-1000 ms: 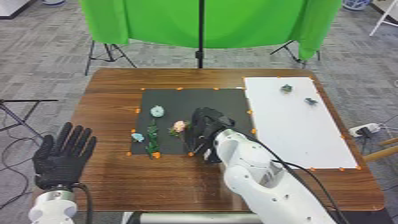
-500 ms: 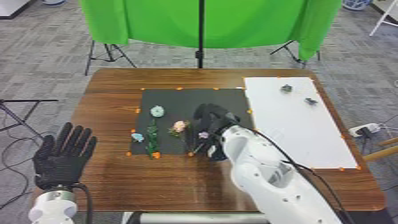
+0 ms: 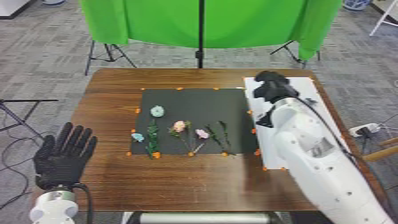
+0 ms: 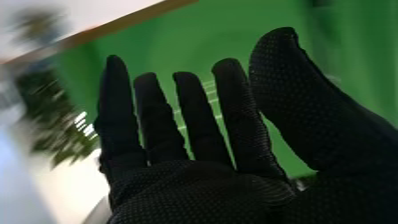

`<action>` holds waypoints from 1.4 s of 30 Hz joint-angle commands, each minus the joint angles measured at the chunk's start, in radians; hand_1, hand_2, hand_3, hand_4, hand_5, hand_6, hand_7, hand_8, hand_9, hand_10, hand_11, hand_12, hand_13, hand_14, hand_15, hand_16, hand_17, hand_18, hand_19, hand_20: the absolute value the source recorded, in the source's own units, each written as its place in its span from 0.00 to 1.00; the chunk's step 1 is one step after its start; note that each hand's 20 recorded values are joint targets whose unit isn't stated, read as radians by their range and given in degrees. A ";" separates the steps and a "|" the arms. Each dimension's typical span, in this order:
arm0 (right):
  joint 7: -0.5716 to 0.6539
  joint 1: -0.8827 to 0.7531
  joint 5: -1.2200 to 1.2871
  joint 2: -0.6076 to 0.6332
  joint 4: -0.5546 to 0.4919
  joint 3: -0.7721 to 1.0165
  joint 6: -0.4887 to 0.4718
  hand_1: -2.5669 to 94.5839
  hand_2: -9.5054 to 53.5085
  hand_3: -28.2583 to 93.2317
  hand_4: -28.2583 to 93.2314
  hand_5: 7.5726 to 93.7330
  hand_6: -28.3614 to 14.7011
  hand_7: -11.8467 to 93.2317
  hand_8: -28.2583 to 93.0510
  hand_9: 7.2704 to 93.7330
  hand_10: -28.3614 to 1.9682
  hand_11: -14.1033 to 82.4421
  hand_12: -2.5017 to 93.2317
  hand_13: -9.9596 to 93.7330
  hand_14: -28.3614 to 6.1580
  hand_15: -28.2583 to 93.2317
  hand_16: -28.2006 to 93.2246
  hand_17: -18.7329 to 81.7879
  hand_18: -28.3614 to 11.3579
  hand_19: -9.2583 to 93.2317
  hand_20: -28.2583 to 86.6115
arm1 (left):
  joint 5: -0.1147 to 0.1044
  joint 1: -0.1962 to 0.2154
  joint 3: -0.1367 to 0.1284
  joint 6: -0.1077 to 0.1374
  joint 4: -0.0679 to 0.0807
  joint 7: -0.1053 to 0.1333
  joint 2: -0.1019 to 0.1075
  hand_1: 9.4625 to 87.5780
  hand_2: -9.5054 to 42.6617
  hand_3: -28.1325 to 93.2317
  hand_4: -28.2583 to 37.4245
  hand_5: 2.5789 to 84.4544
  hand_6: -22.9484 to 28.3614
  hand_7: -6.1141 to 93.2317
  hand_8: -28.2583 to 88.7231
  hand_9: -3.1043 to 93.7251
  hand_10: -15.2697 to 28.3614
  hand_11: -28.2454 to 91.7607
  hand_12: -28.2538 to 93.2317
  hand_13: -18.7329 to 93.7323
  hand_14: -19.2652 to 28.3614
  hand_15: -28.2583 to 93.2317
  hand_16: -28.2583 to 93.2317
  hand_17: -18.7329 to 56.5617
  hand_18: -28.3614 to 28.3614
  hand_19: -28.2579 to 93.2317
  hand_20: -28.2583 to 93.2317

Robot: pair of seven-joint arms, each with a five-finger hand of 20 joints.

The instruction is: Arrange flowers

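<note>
Green cloth (image 3: 209, 30) is hanging beyond the far edge of the brown table (image 3: 178, 185). Orange tabs (image 3: 179, 88) are edging both sheets, presumably fixing them flat. On the dark sheet (image 3: 200, 102), the flowers are lying with stems pointing near: a pale blue bloom (image 3: 157, 111) and a small blue flower (image 3: 137, 136) at left, a peach flower (image 3: 180, 126) and a pink flower (image 3: 202, 134) towards the middle, green sprigs (image 3: 225, 133) at right. Such spacing is, I judge, keeping every head visible and every stem uncrossed. My right hand (image 3: 271, 85) is hovering over the far part of the white sheet (image 3: 304, 85), fingers extended, gripping nothing that I am seeing; I am probably spreading them to take another piece. A grey-blue piece (image 3: 310, 101) is lying just beside it, to the right. Blurred greenery (image 4: 53, 120) is appearing past my fingers; which piece, I cannot tell. My left hand (image 3: 59, 167) is resting open at near left, presumably leaving the right arm room
</note>
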 commanded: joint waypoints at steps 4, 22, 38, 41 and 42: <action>0.108 0.055 0.005 0.067 0.186 0.089 -0.104 0.46 0.00 0.95 0.00 0.32 0.52 0.24 0.13 0.27 0.38 0.22 0.15 0.32 0.27 0.37 0.36 0.30 0.18 0.65 0.42 | 0.005 0.008 0.017 -0.007 0.003 -0.004 -0.008 0.21 0.53 0.87 0.00 0.49 0.63 0.17 0.16 0.44 0.71 0.42 0.32 0.45 0.75 0.57 0.17 0.16 0.75 0.55 0.36; 0.090 0.051 -0.053 0.037 0.364 0.036 0.005 0.61 0.00 0.89 0.00 0.53 0.62 0.38 0.08 0.55 0.48 0.46 0.21 0.65 0.58 0.56 0.40 0.49 0.22 0.89 0.50 | 0.005 -0.007 0.026 -0.002 0.007 -0.008 -0.010 0.21 0.53 0.86 0.00 0.49 0.63 0.17 0.16 0.44 0.71 0.42 0.31 0.45 0.75 0.57 0.16 0.16 0.75 0.55 0.36; -0.084 -0.030 -0.048 0.095 0.003 -0.032 0.105 0.72 0.00 0.78 0.00 0.65 0.64 0.62 0.21 0.76 0.58 0.43 0.49 0.78 0.69 0.57 0.56 0.55 0.25 0.92 0.60 | 0.006 -0.003 0.020 0.000 0.006 -0.010 -0.011 0.21 0.53 0.86 0.00 0.49 0.63 0.17 0.16 0.44 0.71 0.42 0.32 0.45 0.75 0.57 0.16 0.16 0.75 0.55 0.36; -0.123 -0.040 -0.019 0.083 -0.079 -0.070 0.068 0.72 0.00 0.78 0.00 0.64 0.63 0.62 0.22 0.76 0.58 0.43 0.49 0.78 0.69 0.57 0.56 0.55 0.26 0.92 0.60 | 0.009 -0.003 0.022 -0.003 0.005 -0.014 -0.012 0.21 0.53 0.87 0.00 0.49 0.63 0.17 0.16 0.44 0.71 0.42 0.31 0.45 0.75 0.57 0.16 0.16 0.75 0.55 0.36; -0.138 -0.039 -0.019 0.075 -0.093 -0.091 0.065 0.72 0.00 0.78 0.00 0.64 0.63 0.62 0.22 0.75 0.57 0.43 0.49 0.78 0.69 0.57 0.56 0.55 0.26 0.91 0.60 | 0.009 -0.003 0.022 -0.004 0.006 -0.014 -0.012 0.21 0.53 0.87 0.00 0.49 0.63 0.17 0.16 0.44 0.71 0.42 0.31 0.45 0.75 0.57 0.16 0.16 0.75 0.55 0.36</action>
